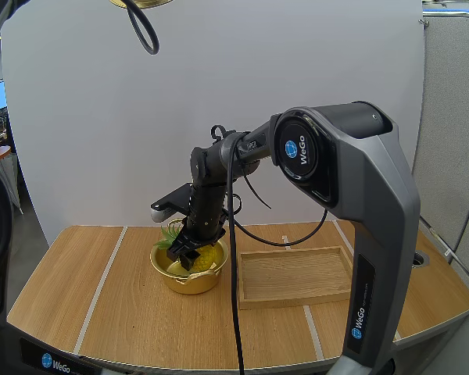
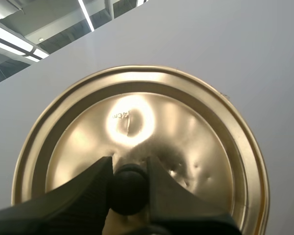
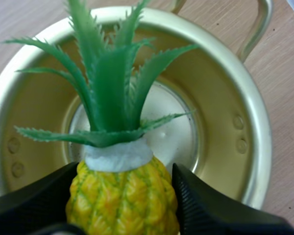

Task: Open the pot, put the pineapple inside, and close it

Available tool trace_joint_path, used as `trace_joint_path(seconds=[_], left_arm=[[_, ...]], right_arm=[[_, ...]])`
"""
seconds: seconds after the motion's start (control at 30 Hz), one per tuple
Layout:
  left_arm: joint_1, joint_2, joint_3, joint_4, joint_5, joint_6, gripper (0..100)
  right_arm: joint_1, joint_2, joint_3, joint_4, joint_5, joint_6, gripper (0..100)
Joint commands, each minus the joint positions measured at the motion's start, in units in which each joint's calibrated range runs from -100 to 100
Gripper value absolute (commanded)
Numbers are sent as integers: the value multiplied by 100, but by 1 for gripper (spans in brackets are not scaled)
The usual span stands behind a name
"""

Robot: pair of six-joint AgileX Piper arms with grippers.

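- Your right gripper (image 1: 189, 256) hangs in the mouth of the pot (image 1: 189, 283), clamped on the yellow body of the pineapple (image 3: 121, 193).
- In the right wrist view you see the fruit pinched from both sides just below its white collar. Its green leaves spread over the pot's shiny inner floor. Whether the pineapple touches that floor you cannot tell.
- The pot stands open on the wooden table (image 1: 102, 297), just beside the left end of the wooden tray (image 1: 297, 275). In the high view the leaves show at the pot's far left rim.
- Your left gripper (image 2: 129, 191) is closed on the black knob (image 2: 129, 182) of the lid (image 2: 152, 122), gripping it from both sides. The golden face that carries the knob is turned to the left wrist camera.
- In the high view the lid's golden edge (image 1: 141, 3) shows high above the table, well apart from the pot.
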Motion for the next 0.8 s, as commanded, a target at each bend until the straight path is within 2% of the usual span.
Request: trace_joint_path(seconds=[0.0,0.2,0.27,0.4,0.43,0.77], left_arm=[[-19,-13,-26,30,-239,-25,0],[-19,-13,-26,30,-239,-25,0],[-19,-13,-26,30,-239,-25,0],[-19,-13,-26,30,-239,-25,0],[-19,-13,-26,30,-239,-25,0],[-19,-13,-26,30,-239,-25,0]], right_arm=[[5,87,-37,-48,-96,-2,0],[5,150,-37,-57,-118,-24,0],[5,150,-37,-57,-130,-24,24],[5,150,-37,-141,-261,158,96],[5,150,-37,-141,-270,167,100],[5,-337,-37,-89,166,187,100]])
